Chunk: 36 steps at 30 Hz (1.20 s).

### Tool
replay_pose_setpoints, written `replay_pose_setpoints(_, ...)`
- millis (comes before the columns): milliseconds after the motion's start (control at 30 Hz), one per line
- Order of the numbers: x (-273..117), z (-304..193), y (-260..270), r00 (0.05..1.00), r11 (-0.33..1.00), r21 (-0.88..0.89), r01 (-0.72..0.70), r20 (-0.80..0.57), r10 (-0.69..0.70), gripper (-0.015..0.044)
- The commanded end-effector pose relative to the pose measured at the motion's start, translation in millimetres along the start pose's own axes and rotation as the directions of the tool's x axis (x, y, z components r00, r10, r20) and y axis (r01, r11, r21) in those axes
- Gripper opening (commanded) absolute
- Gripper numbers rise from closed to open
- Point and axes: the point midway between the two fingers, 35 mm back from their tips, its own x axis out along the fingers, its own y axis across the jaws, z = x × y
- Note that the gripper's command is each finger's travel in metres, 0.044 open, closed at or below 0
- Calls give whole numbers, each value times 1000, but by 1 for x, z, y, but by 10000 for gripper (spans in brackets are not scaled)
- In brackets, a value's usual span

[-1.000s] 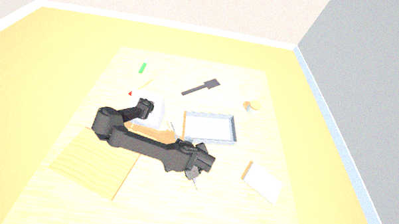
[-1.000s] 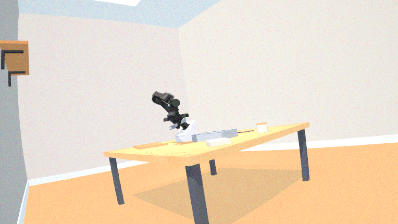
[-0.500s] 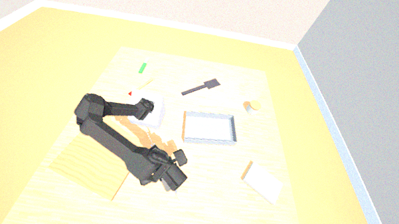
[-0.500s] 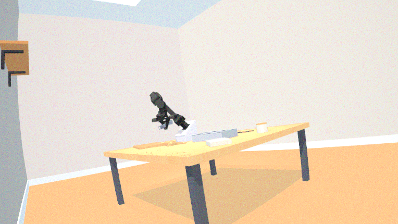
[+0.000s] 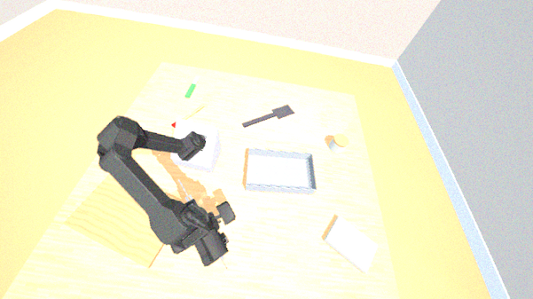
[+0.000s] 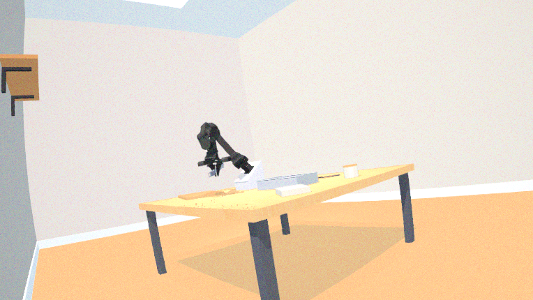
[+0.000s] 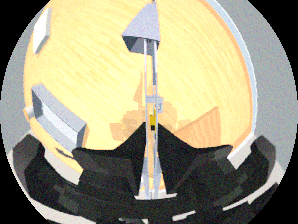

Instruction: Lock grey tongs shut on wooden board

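Note:
My gripper [image 6: 215, 169] [image 7: 150, 125] is shut on the grey tongs [image 6: 212, 173] [image 7: 142, 24]. In the wrist view their two thin arms run close together between my fingers, with a wide grey piece at the far end and a small yellow part near my fingertips. The tongs are held well above the table, and which way their tips point is unclear. In the top view the arm hides most of them and my fingertips. The wooden board [image 5: 110, 226] [image 6: 195, 195] [image 7: 206, 131] lies flat beside the arm. The roasting tin [image 5: 279, 190] [image 6: 287, 181] [image 7: 62, 112] holds no tongs.
A white block [image 5: 349, 244] [image 6: 293, 190] [image 7: 42, 30] lies near the table's right side. A lidded jar [image 5: 338, 142] [image 6: 350, 171] and a dark spatula [image 5: 283, 112] are beyond the tin. A green item [image 5: 191, 90] and a thin yellow stick [image 5: 194, 112] lie behind the white base [image 5: 211, 139].

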Motion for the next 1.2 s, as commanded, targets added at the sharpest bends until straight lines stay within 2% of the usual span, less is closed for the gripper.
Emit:
replay_pose_setpoints(0,6,-5,-8,1000,1000,-18,-14,-26,13,-150)
replay_pose_setpoints(567,29,-29,-51,990,993,-82,-82,-122,71,-150)
replay_pose_setpoints(1167,42,-62,-94,977,980,-128,-154,-167,132,-150)
